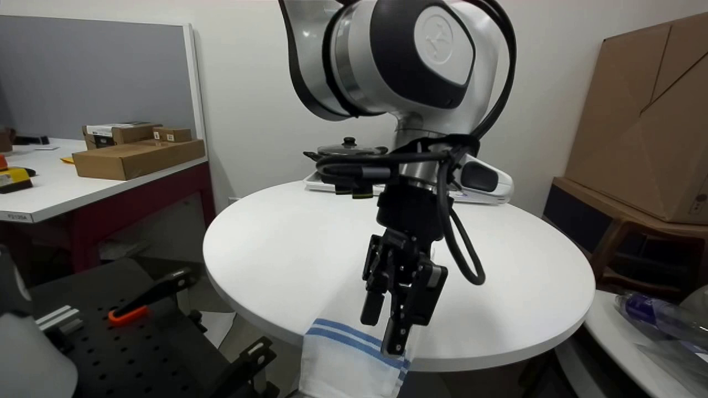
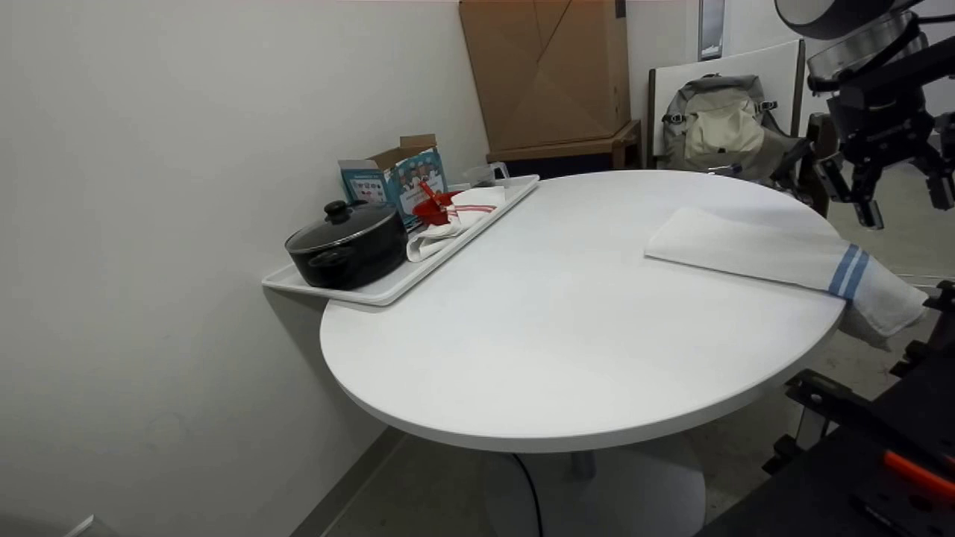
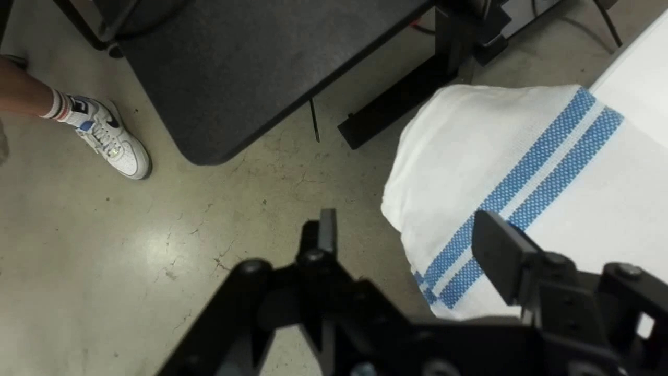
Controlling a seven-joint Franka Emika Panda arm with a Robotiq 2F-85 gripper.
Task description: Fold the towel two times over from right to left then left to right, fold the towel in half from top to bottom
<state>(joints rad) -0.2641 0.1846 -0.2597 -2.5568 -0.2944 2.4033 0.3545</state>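
Nearest in the wrist view is the gripper [image 3: 409,243], its jaws spread wide and released. Below it, apart, the blue-striped white towel [image 3: 459,151] lies on the round table [image 2: 567,328], one end hanging over the edge. In the exterior views, beside the wall [image 2: 209,164], a white tray [image 2: 389,288] carries a black lidded pot [image 2: 358,253].

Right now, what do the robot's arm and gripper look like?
The arm is white and silvery, thick and rounded, with a dark panel and a pale, round badge. Black cables loop along it. The gripper is black and chunky, with two jointed fingers.
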